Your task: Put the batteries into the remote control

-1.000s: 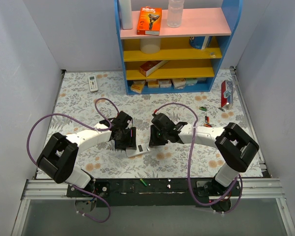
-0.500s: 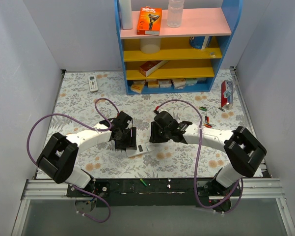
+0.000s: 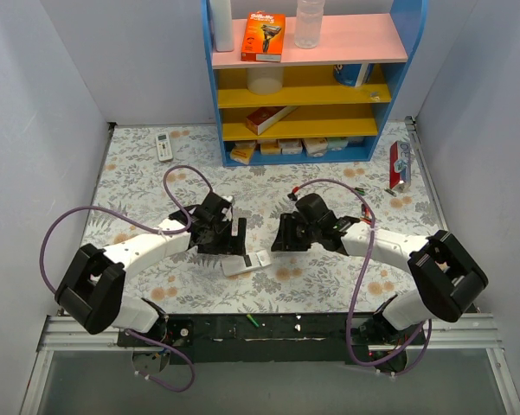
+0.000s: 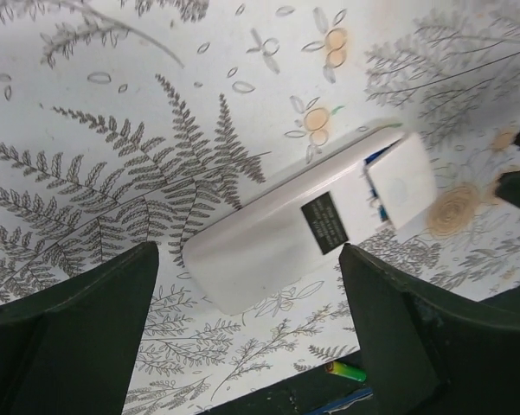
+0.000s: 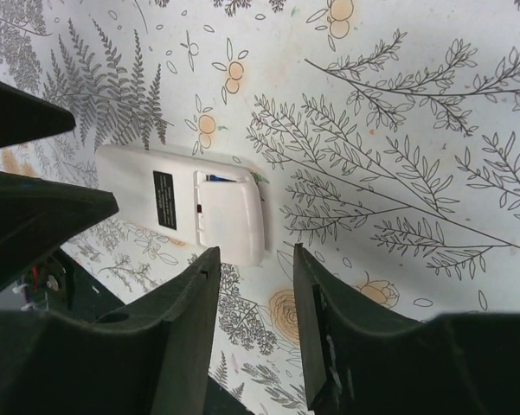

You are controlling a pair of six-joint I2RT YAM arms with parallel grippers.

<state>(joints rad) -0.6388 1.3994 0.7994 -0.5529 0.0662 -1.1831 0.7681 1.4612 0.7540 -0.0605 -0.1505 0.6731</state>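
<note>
At the near edge of the table, on the black mounting rail, a single green battery is seen lying apart from everything else; the same cell is caught at the lower margin of the left wrist view. Just beyond the rail, the remote control is laid back-up and slantwise on the floral tablecloth, between the two arms. A small black label is shown near mid-body. The battery cover is seen at one end, seated slightly askew over the recess, with a sliver of blue exposed at its edge. Whether cells are lodged in the recess cannot be told.

The left gripper is held above the remote's plain end with its fingers spread wide and nothing grasped. The right gripper is poised by the cover end, its fingers parted by a narrower gap and likewise released.

Farther right, well apart from the remote control, the batteries are scattered in red and green near a red package. At the far left an all-white remote is placed. Against the back wall a blue shelf unit is stood, with an orange box on its top board.
</note>
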